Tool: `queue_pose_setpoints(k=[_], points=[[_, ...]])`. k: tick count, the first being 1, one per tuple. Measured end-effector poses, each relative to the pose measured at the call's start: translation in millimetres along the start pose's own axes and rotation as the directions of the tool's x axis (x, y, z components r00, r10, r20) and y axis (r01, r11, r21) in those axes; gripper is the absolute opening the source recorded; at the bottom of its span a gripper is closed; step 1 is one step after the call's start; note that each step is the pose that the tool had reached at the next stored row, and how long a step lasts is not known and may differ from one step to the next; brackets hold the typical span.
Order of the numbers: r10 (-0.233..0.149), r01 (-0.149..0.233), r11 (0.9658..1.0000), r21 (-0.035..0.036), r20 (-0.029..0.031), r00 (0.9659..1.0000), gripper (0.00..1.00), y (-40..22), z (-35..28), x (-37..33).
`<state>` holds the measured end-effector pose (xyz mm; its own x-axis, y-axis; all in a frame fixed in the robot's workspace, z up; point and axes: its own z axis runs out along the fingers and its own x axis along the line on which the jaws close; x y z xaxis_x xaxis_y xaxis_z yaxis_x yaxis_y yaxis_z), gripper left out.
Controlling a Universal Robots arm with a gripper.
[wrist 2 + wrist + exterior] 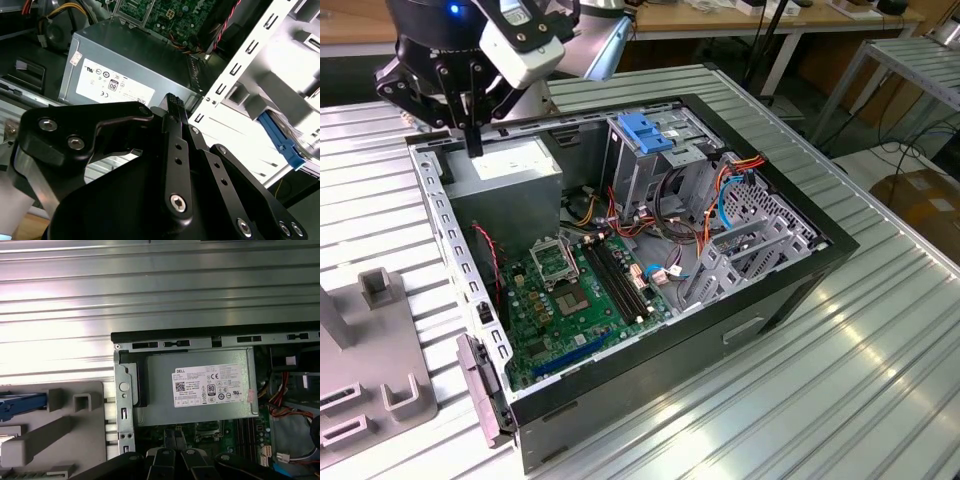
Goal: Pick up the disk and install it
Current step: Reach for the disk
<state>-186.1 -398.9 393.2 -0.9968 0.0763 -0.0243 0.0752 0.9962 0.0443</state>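
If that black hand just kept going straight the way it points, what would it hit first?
The hand would likely meet the grey box with the white sticker first, though depth is unclear.

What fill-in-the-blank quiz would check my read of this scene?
The end effector hovers above the grey box with the white ____. The disk sits on the grey fixture, not inside but ____ the computer case. The latch atop the drive cage is ____.
Missing: sticker; outside; blue.
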Motion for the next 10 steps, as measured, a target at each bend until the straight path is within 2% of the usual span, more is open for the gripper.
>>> queue_pose_setpoints(k=[10], points=[[0.000, 0.000, 1.0000, 0.0000, 0.0000, 1.0000, 0.10, -0.8, -0.3, 10.4]])
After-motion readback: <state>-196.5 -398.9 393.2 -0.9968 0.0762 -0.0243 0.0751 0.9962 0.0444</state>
